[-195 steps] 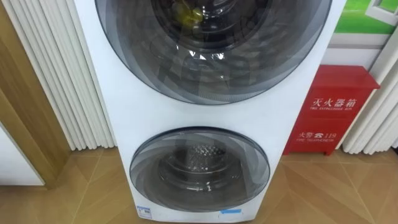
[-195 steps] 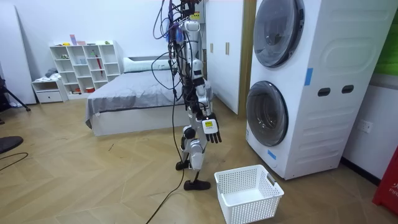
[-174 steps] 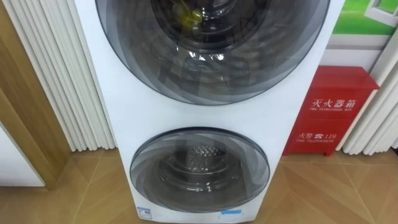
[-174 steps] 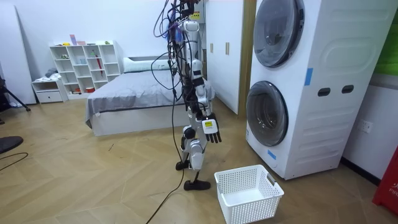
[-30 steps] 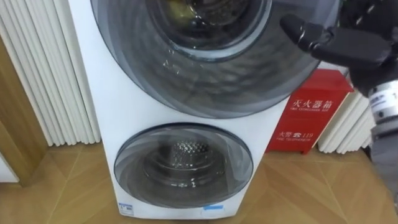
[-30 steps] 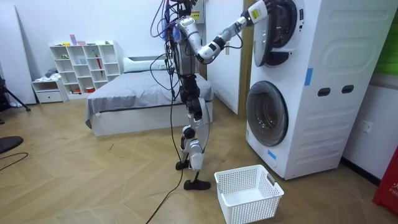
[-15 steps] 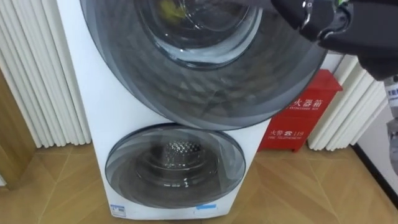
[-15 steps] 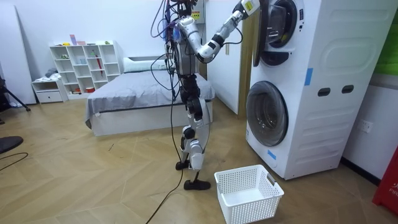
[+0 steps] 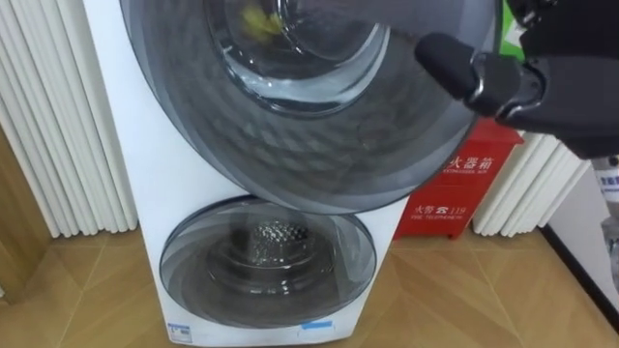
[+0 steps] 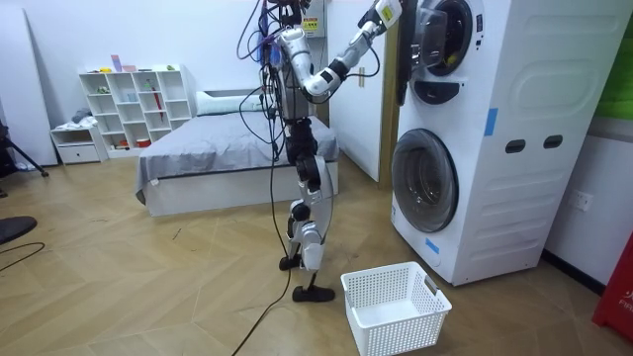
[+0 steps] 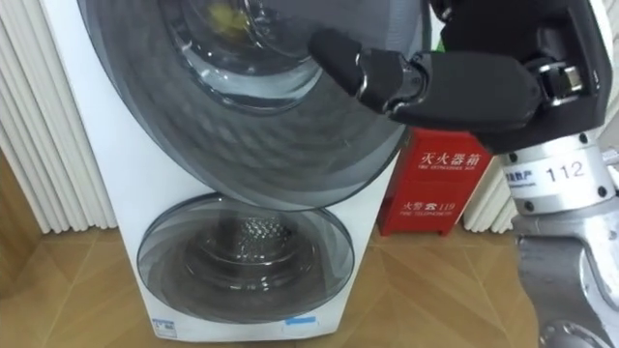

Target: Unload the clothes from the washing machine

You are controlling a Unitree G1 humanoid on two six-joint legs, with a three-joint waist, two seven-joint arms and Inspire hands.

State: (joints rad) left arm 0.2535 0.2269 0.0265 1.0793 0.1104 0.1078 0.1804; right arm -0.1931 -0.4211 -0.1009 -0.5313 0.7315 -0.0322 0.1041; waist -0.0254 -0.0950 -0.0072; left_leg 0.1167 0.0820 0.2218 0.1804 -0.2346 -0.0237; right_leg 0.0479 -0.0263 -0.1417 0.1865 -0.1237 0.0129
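room view, from its left to its right: one white shelf unit point(image 10: 134, 109), one bed point(image 10: 227, 158), the robot upright on the wooden floor facing one white washing machine point(image 10: 534, 148), and one white lattice basket point(image 10: 406, 331) on the floor at about 4 o'clock from the robot's feet, near the machine's foot. the machine has two round glass doors, one above the other. the upper door point(image 10: 406, 59) stands ajar, nearly edge-on to this camera. the lower door point(image 10: 425, 180) sits flush and closed. one arm is raised, with the right hand point(image 10: 386, 12) at the upper door's free rim, at about 3 o'clock from the robot's head.

the eye views show one ribbed panel point(image 9: 58, 126) at 9 o'clock of the machine and a second ribbed panel at 3 o'clock. the clothes point(image 9: 256, 17) show as one small yellowish patch behind the upper door's glass, at 12 o'clock, inside the upper drum. the patch is blurred, so its shape, its long axis and which way it points cannot be told. the right hand comes in at 2 o'clock, dark, against the door's right rim. whether it is closed on that rim i cannot tell. one red cabinet point(image 9: 455, 188) stands at 3 o'clock of the lower door, just beside the machine.
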